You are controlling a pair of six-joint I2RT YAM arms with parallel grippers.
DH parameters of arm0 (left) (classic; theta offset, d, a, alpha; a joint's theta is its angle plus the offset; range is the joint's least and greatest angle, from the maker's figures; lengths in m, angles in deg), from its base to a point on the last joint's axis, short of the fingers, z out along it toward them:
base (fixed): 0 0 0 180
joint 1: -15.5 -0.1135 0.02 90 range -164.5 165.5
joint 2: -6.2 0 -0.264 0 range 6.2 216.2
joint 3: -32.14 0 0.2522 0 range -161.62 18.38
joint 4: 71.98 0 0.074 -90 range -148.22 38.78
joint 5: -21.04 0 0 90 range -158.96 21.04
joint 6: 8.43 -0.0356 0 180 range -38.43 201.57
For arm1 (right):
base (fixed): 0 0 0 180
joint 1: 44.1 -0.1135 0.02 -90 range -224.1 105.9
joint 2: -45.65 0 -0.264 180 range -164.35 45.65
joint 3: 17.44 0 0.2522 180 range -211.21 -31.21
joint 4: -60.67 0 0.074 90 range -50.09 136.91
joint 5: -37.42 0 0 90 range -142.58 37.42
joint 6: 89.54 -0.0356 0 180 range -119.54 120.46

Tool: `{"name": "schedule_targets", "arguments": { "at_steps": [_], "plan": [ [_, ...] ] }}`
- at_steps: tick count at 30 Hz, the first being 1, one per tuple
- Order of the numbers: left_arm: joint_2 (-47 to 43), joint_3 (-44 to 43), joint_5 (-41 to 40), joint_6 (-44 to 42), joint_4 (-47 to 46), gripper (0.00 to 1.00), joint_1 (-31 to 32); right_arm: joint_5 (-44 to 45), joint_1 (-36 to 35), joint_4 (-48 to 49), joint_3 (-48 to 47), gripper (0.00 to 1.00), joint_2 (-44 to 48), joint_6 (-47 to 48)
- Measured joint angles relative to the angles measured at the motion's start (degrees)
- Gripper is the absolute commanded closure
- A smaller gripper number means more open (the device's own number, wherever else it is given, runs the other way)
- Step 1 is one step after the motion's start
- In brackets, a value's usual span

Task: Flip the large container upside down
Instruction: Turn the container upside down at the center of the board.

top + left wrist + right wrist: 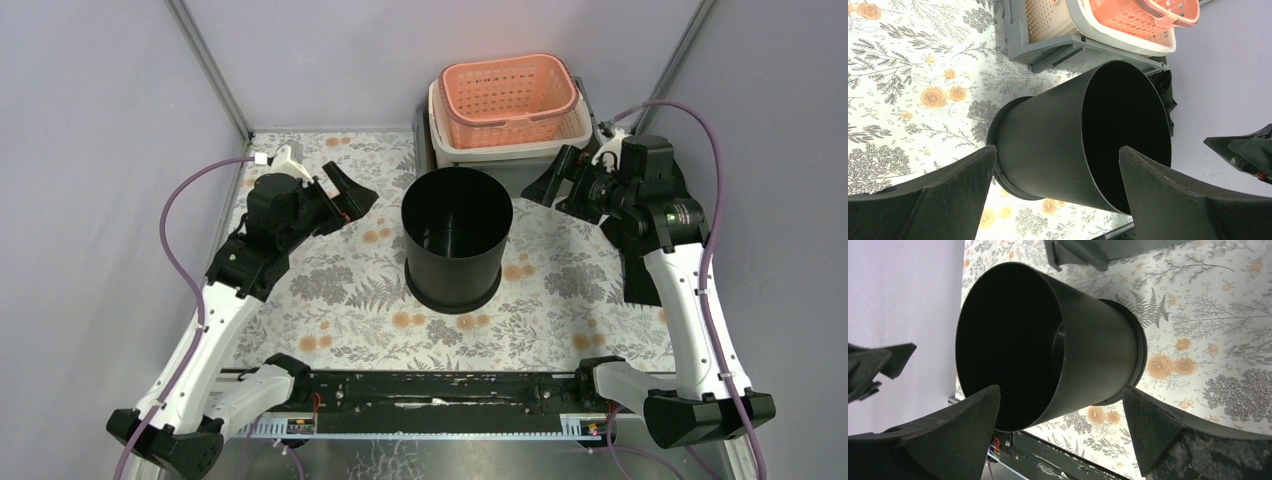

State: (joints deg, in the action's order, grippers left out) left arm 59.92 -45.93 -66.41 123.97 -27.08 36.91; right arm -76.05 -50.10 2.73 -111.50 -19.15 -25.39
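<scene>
Top external view shows the large container (456, 270) standing mouth-up in the middle of the counter (330, 290), just in front of the stacked baskets (510, 100). The left hand (352, 195) and right hand (548, 188) flank it. Both are spread wide, empty and clear of its walls, probably squared up to clamp it together for the flip.

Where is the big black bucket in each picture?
Top view: black bucket stands in the middle, mouth up.
Left wrist: black bucket in the centre, looks sideways, mouth right.
Right wrist: black bucket in the centre, mouth left.
Shared landmark: the flowery tablecloth under it.
</scene>
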Motion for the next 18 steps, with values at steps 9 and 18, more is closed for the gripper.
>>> {"name": "schedule_targets", "arguments": {
  "at_steps": [9,18],
  "plan": [
    [1.16,1.09,0.46,0.59,0.39,0.0,0.04,0.39,-5.75,-0.79,-1.46,0.01,-2.78,2.6],
    [3.1,1.09,2.12,-0.55,2.86,0.0,0.09,4.04,-15.58,-4.46,-13.84,0.04,-11.93,4.04]
  ]
}}
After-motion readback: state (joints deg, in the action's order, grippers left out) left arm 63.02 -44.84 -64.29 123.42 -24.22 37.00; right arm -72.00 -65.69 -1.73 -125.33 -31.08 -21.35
